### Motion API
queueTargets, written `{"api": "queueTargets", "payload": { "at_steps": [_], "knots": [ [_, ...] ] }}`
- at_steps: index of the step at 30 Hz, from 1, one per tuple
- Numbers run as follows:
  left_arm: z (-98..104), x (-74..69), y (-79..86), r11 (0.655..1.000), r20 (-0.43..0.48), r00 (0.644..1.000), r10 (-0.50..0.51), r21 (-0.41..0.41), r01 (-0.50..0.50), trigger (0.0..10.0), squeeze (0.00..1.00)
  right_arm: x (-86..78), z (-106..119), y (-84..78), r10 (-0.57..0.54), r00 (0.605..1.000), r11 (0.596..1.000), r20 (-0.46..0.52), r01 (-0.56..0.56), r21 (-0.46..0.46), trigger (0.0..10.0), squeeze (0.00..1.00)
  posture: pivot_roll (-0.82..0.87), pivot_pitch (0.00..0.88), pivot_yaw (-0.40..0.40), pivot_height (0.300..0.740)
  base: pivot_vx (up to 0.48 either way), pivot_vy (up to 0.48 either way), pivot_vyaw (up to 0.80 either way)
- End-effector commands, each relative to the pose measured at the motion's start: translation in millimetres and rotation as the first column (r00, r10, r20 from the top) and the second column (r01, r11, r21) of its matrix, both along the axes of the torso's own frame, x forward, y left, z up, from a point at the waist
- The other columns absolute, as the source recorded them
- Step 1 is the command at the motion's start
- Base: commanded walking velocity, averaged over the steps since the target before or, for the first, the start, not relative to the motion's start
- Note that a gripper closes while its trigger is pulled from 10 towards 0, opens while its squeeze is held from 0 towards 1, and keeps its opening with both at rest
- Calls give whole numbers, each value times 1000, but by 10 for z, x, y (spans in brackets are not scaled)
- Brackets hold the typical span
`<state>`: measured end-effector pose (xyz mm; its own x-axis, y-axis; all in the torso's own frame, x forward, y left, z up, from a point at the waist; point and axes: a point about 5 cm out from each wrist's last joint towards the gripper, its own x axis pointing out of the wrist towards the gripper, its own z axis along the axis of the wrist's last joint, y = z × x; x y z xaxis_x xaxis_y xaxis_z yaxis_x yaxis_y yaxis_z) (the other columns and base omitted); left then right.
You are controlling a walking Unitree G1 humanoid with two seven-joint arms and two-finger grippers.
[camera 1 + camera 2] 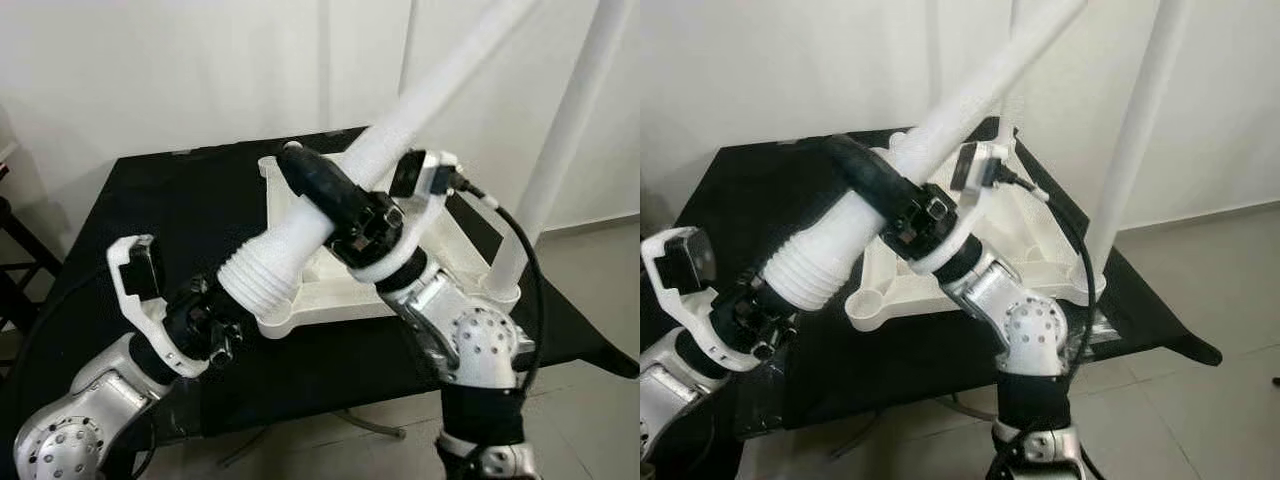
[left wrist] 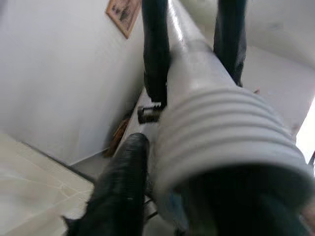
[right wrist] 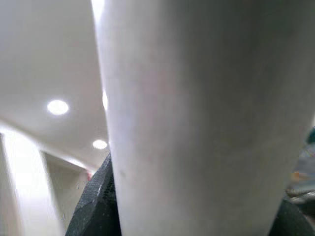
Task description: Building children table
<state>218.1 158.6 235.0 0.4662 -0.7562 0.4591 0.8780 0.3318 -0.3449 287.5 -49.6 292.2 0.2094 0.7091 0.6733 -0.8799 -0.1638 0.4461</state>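
Observation:
A long white table leg (image 1: 400,130) is held slanting over the upturned white table top (image 1: 460,250). Its ribbed threaded end (image 1: 265,270) hangs well above the table. My right gripper (image 1: 325,190) is shut around the lower part of the leg, one black finger lying across it. In the right wrist view the leg (image 3: 197,118) runs between both fingers. My left gripper (image 1: 215,325) is at the threaded end and shut on it; in the left wrist view a black finger (image 2: 120,191) lies along the ribs (image 2: 221,128), the other hidden. A second leg (image 1: 570,120) stands upright in the far-right corner.
The table top lies on a low black table (image 1: 180,200) against a white wall. Pale tiled floor (image 1: 600,290) shows to the right and in front. A dark chair or stand (image 1: 10,250) sits at the left edge. My right arm's cable (image 1: 525,250) loops beside the upright leg.

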Motion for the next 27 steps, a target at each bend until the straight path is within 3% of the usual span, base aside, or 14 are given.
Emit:
{"api": "queueTargets", "payload": {
  "at_steps": [1,5,8,13,15,16,17,18,19,20,21,22,23,27],
  "knots": [
    [-48,-39,-48,998,-25,999,-35,46,37,10000,1000,78,63,-73,-89,996,995,0,89,43,0,0,-26,2,-2,740,0,0,0],
    [-110,-131,141,989,-41,999,-2,147,8,10000,1000,270,208,-237,-200,980,978,4,199,65,0,0,-15,7,-7,740,0,0,0],
    [-196,-180,305,969,-62,995,84,238,-67,10000,1000,325,317,-321,-242,970,967,27,239,87,0,0,-11,11,-9,740,0,0,0],
    [-228,-179,388,950,-63,987,148,285,-125,10000,1000,336,323,-325,-266,963,963,49,263,62,0,0,-6,14,-14,740,0,0,0],
    [-235,-121,512,910,-42,962,271,337,-242,10000,1000,366,232,-234,-326,937,937,127,338,-90,0,0,-5,19,-19,740,0,0,0],
    [-217,-39,582,868,-16,928,373,360,-343,10000,1000,390,119,-158,-353,914,893,202,393,-218,8941,0,-3,23,-23,740,0,0,0],
    [-217,-39,582,868,-16,928,373,360,-343,10000,1000,390,119,-158,-353,914,893,202,393,-218,8941,0,-3,23,-23,740,0,0,0],
    [-180,57,621,816,11,881,474,371,-444,10000,384,413,-15,-92,-347,897,843,276,426,-327,10000,0,0,31,-28,740,0,0,0],
    [-180,57,621,816,11,881,474,371,-444,10000,384,413,-15,-92,-347,897,843,276,426,-327,10000,0,0,31,-28,740,0,0,0],
    [-151,116,639,778,29,845,534,374,-504,10000,82,423,-104,-59,-331,888,809,320,442,-389,10000,0,1,34,-28,740,0,0,0],
    [-151,116,639,778,29,845,534,374,-504,10000,82,423,-104,-59,-331,888,809,320,442,-389,10000,0,1,34,-28,740,0,0,0],
    [-117,169,621,746,45,812,582,369,-555,10000,0,452,-195,-34,-312,881,771,355,453,-447,10000,0,3,44,-29,740,0,0,0],
    [-117,169,621,746,45,812,582,369,-555,10000,0,452,-195,-34,-312,881,771,355,453,-447,10000,0,3,44,-29,740,0,0,0],
    [-76,215,521,670,116,757,643,394,-629,10000,0,498,-325,-25,-274,870,714,409,469,-519,10000,0,2,79,-33,740,0,0,0]
  ]
}}
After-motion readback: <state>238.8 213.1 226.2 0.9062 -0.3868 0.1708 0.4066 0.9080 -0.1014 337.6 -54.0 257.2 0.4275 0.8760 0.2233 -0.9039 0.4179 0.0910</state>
